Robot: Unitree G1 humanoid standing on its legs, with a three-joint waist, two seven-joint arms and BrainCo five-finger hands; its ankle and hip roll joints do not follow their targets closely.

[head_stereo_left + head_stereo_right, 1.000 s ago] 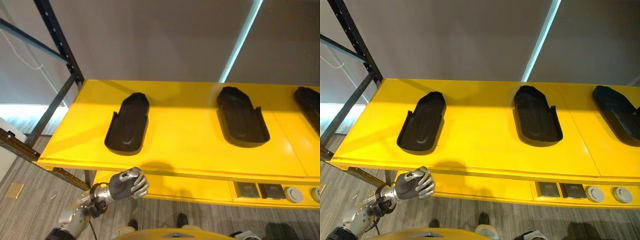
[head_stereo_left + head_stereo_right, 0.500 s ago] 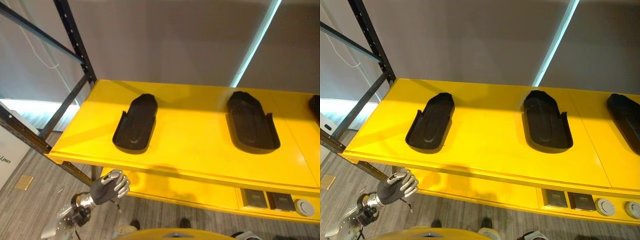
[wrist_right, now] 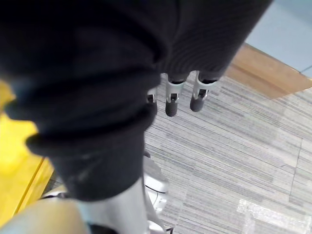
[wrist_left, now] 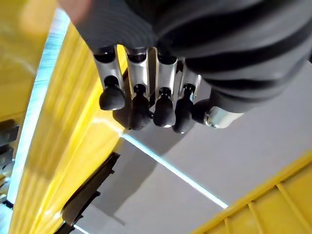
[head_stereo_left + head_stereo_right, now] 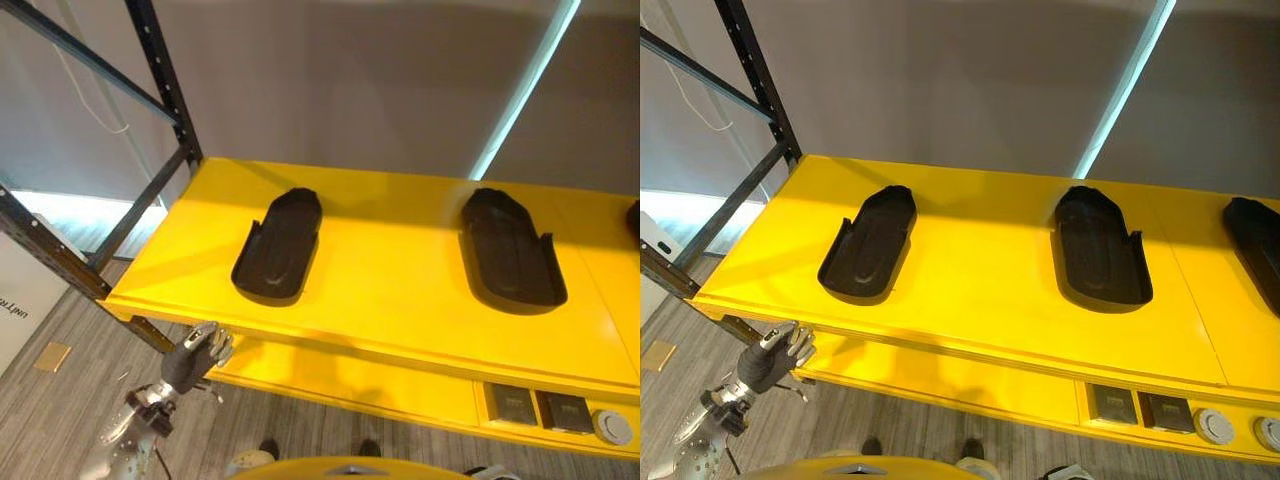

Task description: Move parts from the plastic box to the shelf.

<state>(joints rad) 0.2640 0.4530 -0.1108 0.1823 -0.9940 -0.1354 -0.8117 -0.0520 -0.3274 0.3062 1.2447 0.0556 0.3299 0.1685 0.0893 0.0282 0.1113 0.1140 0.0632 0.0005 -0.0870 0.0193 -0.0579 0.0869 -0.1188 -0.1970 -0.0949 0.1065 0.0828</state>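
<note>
1. Yellow shelf carrying black moulded parts, well apart.
2. Left hand hanging below shelf edge, fingers curling, holding nothing.
3. Right hand hanging over floor, fingers relaxed, empty.
4. Parts judged stiff, light; gripping by raised side rim.

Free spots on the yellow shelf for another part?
Widest bare patch lies between the left part and middle part. Also bare: the shelf front strip and left corner. Tighter between the middle part and right part. Left hand hangs below the front edge.

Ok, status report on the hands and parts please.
Left hand empty below shelf edge. Right hand idle over floor. Three black parts on shelf. Nothing blocking.
</note>
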